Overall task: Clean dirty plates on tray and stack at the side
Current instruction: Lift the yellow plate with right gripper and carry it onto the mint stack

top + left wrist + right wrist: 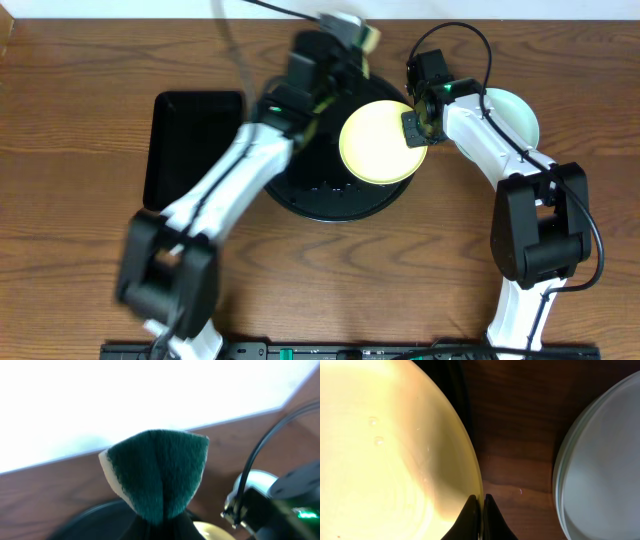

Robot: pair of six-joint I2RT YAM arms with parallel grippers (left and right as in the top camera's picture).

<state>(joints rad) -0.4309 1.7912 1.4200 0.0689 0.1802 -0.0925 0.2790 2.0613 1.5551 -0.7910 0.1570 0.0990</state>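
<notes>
**Yellow plate pinched by its rim over the tray, sponge up high**

Your wooden table [80, 100] has the big round tray [330, 200] in the middle and a smaller rectangular tray [195, 145] off to its left.

The yellow plate [375, 150] sits face up over the right part of the round tray, with its right edge hanging out past the tray rim. It's round, so there's no long axis to speak of. I can't tell whether it's level or tipped.

Your right gripper [481, 510] is closed almost to nothing on that plate's right rim.

The mint plates [515, 110] are stacked on the table just right of it, apart from the yellow one.

Your left gripper [338, 28] is beyond the tray's far edge, clamped on a sponge [157, 475]. The sponge fans out away from the fingers, green side toward the wrist camera.
</notes>
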